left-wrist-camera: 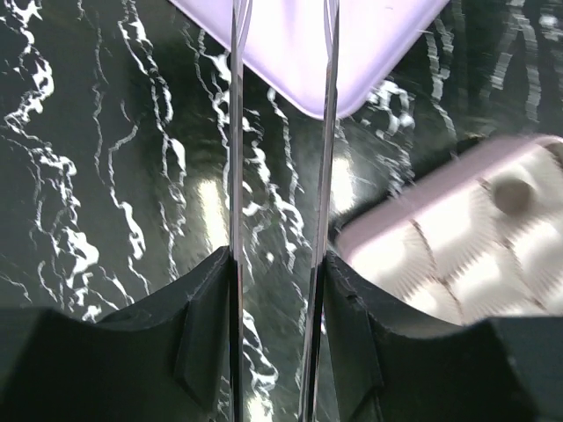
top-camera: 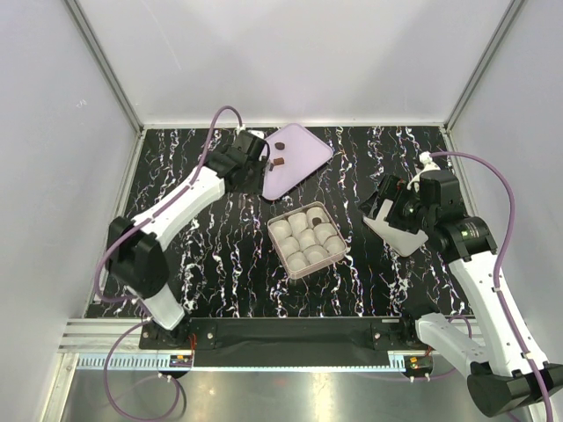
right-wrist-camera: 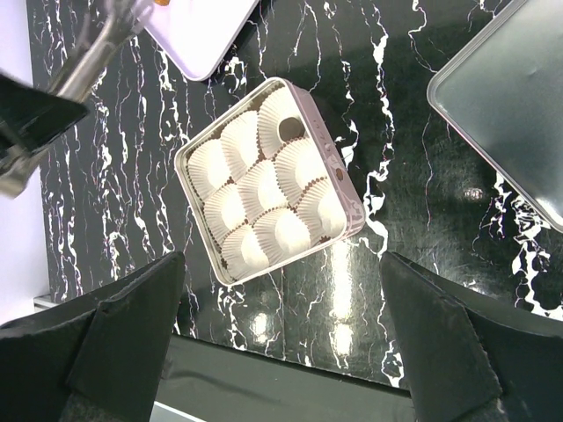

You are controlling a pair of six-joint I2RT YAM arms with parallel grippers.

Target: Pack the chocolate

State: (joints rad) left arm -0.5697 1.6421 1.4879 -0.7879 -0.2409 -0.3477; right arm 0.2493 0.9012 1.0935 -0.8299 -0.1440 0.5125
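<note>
On the black marbled table (top-camera: 224,264) the lilac lid (top-camera: 303,149) carries three chocolate pieces (top-camera: 279,145). The box (right-wrist-camera: 193,211) of nine paper cups (right-wrist-camera: 264,189) holds one chocolate (right-wrist-camera: 288,130), so I judge most is left. My right gripper (top-camera: 385,209) gapes wide, empty. The left gripper (left-wrist-camera: 280,176) has its blades part open and the tips hidden, so I cannot tell whether it holds anything.

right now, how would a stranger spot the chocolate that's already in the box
Find the square box of nine white paper cups in the middle of the table. In its corner cup between the lilac tray and the grey lid sits a dark round chocolate; the cups beside it show white pleats.
</note>
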